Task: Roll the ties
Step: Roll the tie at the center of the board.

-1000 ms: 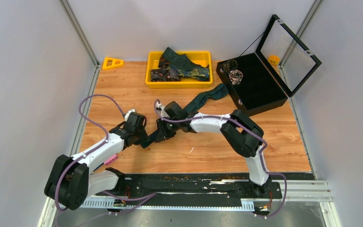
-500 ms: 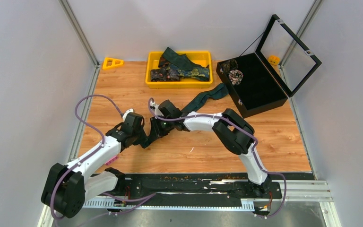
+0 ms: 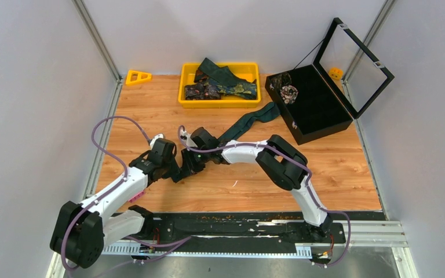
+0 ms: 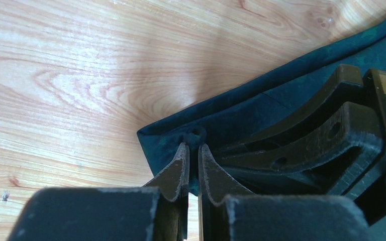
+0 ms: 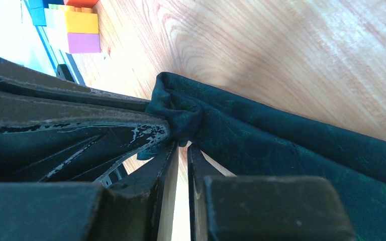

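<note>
Where it lies stretched diagonally across the wooden desk (image 3: 150, 110), the teal tie (image 3: 249, 121) runs from a bunched end near the desk's middle toward the black case (image 3: 321, 113) at the far right. Its far end lies just beside the middle of the case's left side. The left fingers (image 4: 180, 163) are closed to a thin slit on the edge of the bunched end, with a small pucker of cloth standing above their tips. The right fingers (image 5: 167, 165), likewise almost closed, pinch a knot of the same fabric from the opposite side. In the overhead view the two sets of fingers sit just beside each other over this end, the left arm reaching in from the left and the right arm bent back toward it. The rest of the tie lies flat and unrolled on the wood. Further ties (image 3: 220, 84), one plain teal and others dark with gold pattern, are heaped in the yellow tray (image 3: 249, 103) at the far edge. A rolled patterned tie (image 3: 288, 91) rests inside the case, whose clear lid (image 3: 353, 66) stands open. A yellow triangular piece (image 3: 138, 76) lies at the far left corner.
</note>
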`<act>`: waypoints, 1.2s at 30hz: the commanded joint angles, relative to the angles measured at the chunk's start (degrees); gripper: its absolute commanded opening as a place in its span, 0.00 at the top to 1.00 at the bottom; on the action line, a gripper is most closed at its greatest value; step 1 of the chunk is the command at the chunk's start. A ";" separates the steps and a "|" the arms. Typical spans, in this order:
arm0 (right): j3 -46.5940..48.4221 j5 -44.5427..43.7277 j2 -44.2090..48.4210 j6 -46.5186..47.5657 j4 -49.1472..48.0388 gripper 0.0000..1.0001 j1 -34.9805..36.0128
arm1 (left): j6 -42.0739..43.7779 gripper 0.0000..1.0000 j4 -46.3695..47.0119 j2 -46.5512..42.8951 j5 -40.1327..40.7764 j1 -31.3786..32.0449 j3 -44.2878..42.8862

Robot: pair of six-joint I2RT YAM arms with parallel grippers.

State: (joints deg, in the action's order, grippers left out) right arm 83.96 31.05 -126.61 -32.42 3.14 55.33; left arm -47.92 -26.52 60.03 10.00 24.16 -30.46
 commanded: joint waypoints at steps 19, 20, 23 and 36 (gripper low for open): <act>-8.47 -3.45 11.02 2.72 -0.85 0.86 -4.53 | 1.08 0.78 8.50 10.63 -1.05 -0.26 -1.24; -8.27 -3.34 10.87 2.79 -0.93 0.86 -4.53 | 0.98 0.73 8.65 10.50 -1.16 -0.26 -1.14; -7.69 -2.86 10.53 2.57 -1.06 0.86 -4.46 | 0.92 0.58 8.56 9.69 -1.48 -0.24 -1.07; -5.32 -1.85 11.08 1.50 -1.03 0.86 -3.97 | -0.10 0.59 6.14 4.85 -0.90 -0.26 -1.18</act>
State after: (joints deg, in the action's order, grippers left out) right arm 75.83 28.58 -118.26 -31.18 3.25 50.81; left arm -47.44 -19.18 67.31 8.67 24.12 -31.66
